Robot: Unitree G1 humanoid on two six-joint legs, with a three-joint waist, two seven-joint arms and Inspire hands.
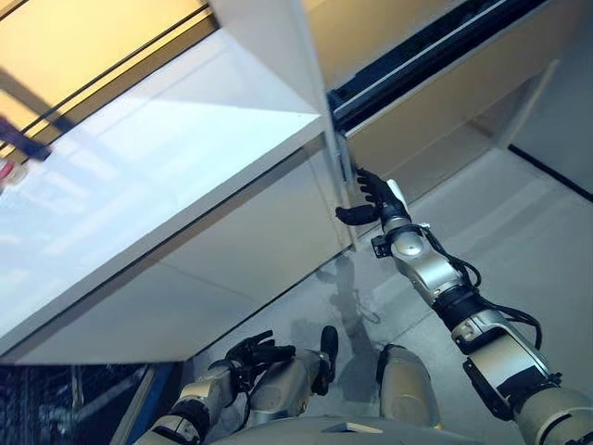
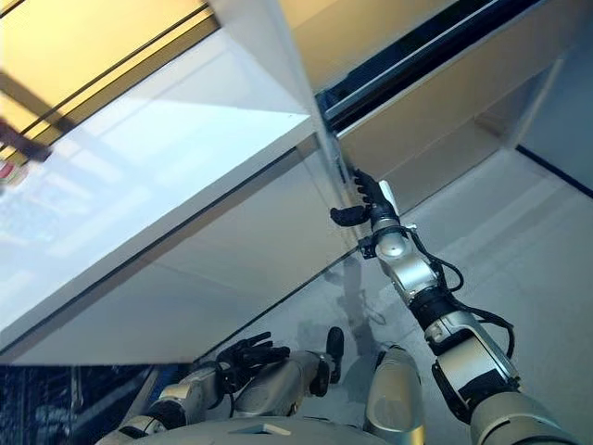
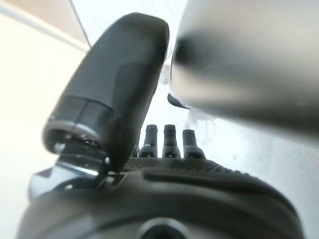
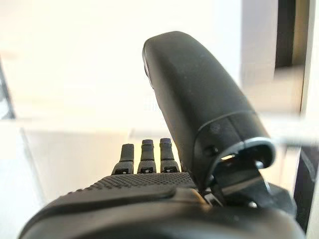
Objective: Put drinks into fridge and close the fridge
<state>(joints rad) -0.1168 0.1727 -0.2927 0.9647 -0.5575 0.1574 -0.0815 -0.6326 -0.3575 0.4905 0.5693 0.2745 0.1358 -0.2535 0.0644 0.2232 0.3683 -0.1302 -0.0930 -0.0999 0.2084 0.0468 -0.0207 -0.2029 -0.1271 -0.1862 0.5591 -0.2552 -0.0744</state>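
The large white, smooth-faced countertop, a flat glossy panel with a sharp squared corner, filled the upper left of the head views and stood fixed on its cabinet, its broad face catching pale reflections. Along its underside ran a plain matte white edge panel [image 1: 232,269], long and rectangular. Behind it the pale cream fridge and cabinet showed flat outer fronts and a dark rubbery seal strip [image 1: 417,65] running diagonally across the top right. The right hand [image 1: 372,197], dark and matte with a white-covered back, was raised at the end of a silver-grey jointed arm and lay against the narrow vertical edge of the door near its corner; its fingers were extended and relaxed, touching the edge without curling round it, and its own wrist view showed straight ribbed fingertips [image 4: 143,149] and an upright smooth thumb before a pale surface. The left hand [image 1: 255,352] hung low near the bottom of the views, well apart from the door, its fingers loosely spread and holding nothing. The smooth light-grey floor [image 1: 519,232] lay beneath. No drinks could be made out in either hand or on the visible part of the fridge.
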